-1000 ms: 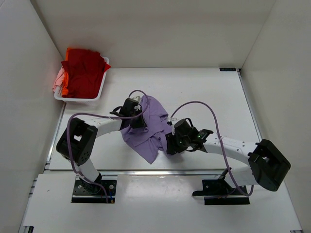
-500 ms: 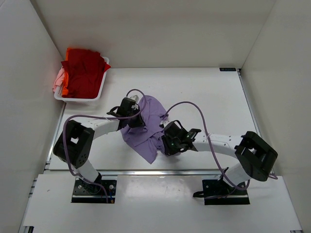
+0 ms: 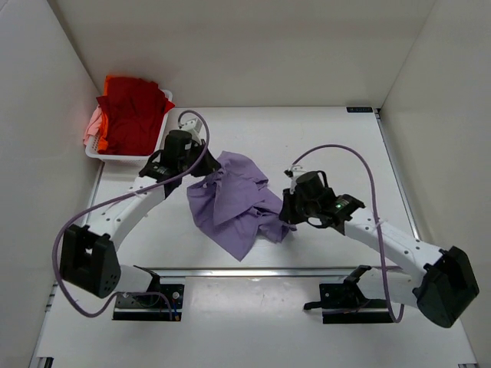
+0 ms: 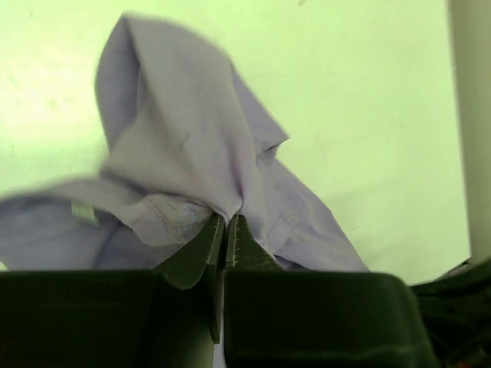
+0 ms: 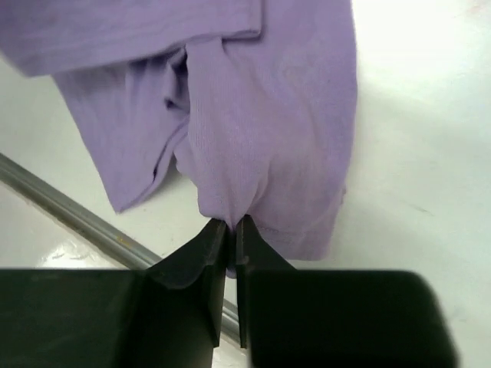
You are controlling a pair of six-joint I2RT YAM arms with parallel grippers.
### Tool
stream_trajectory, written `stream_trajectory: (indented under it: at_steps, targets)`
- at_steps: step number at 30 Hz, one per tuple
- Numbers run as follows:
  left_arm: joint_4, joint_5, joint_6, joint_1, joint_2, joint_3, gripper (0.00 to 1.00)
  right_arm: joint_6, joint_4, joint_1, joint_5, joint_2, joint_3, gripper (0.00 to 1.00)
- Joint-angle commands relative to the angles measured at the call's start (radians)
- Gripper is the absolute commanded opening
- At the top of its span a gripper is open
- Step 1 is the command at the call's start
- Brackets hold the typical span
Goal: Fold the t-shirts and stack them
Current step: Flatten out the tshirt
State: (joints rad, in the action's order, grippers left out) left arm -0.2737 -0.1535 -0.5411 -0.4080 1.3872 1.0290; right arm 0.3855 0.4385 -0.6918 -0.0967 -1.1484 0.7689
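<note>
1. Arm bases: two black mounts at the near edge, left base and right base, each trailing a purple cable.

2. Metal rail: runs along the near edge of the table. In the right wrist view it passes just below the hanging cloth.

3. Right gripper: fingers clenched on a pinch of the lavender t-shirt at its right-hand edge. The right wrist view shows the jaws closed with a fold of cloth caught between the tips.

4. Lavender t-shirt: one item, rumpled, not folded, near the middle of the table between the two grippers. Its lower corner points toward the rail. Parts of it are lifted where the grippers hold it, and the rest lies on the table.

5. Left gripper: fingers clamped on the shirt's upper left edge. The left wrist view shows the jaws pressed together, with cloth rising from them in a peak.

6. White basket: far left corner of the table. It holds a heaped red t-shirt on top, with an orange t-shirt and a pale pink t-shirt showing at its left side. All unfolded.

7. White walls: enclose the table on the left, right and far sides.
</note>
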Motion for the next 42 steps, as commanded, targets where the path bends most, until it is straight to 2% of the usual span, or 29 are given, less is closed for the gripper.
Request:
stream_trajectory:
  at_steps: [1, 4, 10, 18, 20, 22, 24, 25, 26, 27, 32, 33, 36, 37, 38, 40, 41, 42]
  targets:
    - [-0.062, -0.012, 0.026, 0.018, -0.109, 0.081, 0.0, -0.048, 0.026, 0.073, -0.03, 0.096, 0.032, 0.06]
    - [-0.096, -0.024, 0.033, 0.049, -0.16, 0.129, 0.0, -0.069, 0.036, 0.178, -0.07, 0.185, 0.044, 0.0]
    - [-0.177, -0.029, 0.069, 0.071, -0.244, 0.273, 0.0, -0.12, 0.071, 0.356, -0.144, 0.305, 0.095, 0.02]
    - [-0.262, -0.026, 0.081, 0.152, -0.422, 0.4, 0.0, -0.143, 0.126, 0.474, -0.113, 0.489, 0.227, 0.0]
    - [-0.31, -0.032, 0.092, 0.159, -0.435, 0.457, 0.0, -0.163, 0.141, 0.534, -0.138, 0.525, 0.253, 0.0]
    - [-0.349, -0.037, 0.104, 0.161, -0.432, 0.497, 0.0, -0.184, 0.155, 0.651, -0.188, 0.555, 0.28, 0.0]
    - [-0.377, -0.024, 0.112, 0.149, -0.435, 0.535, 0.0, -0.213, 0.195, 0.753, -0.263, 0.584, 0.309, 0.09]
    - [-0.378, -0.026, 0.109, 0.146, -0.441, 0.539, 0.0, -0.212, 0.2, 0.794, -0.258, 0.598, 0.319, 0.1]
    - [-0.384, -0.023, 0.107, 0.149, -0.444, 0.551, 0.0, -0.206, 0.2, 0.775, -0.25, 0.605, 0.32, 0.07]
    - [-0.387, -0.024, 0.107, 0.153, -0.454, 0.569, 0.0, -0.192, 0.192, 0.755, -0.229, 0.621, 0.316, 0.0]
    - [-0.444, -0.001, 0.118, 0.135, -0.453, 0.674, 0.0, -0.22, 0.229, 0.787, -0.172, 0.684, 0.351, 0.0]
    - [-0.455, 0.0, 0.119, 0.129, -0.453, 0.69, 0.0, -0.223, 0.23, 0.804, -0.175, 0.69, 0.357, 0.01]
    - [-0.469, 0.009, 0.122, 0.117, -0.47, 0.721, 0.0, -0.205, 0.232, 0.799, -0.178, 0.705, 0.369, 0.26]
    - [-0.478, 0.014, 0.124, 0.109, -0.467, 0.736, 0.0, -0.212, 0.235, 0.802, -0.173, 0.71, 0.371, 0.08]
    - [-0.481, 0.009, 0.135, 0.107, -0.468, 0.74, 0.0, -0.214, 0.253, 0.805, -0.176, 0.71, 0.369, 0.0]
    - [-0.489, 0.011, 0.135, 0.097, -0.47, 0.738, 0.0, -0.22, 0.249, 0.801, -0.16, 0.731, 0.353, 0.02]
    - [-0.49, 0.023, 0.13, 0.094, -0.478, 0.731, 0.0, -0.221, 0.243, 0.795, -0.158, 0.742, 0.334, 0.08]
    - [-0.486, 0.019, 0.132, 0.095, -0.484, 0.718, 0.0, -0.229, 0.252, 0.802, -0.169, 0.74, 0.314, 0.0]
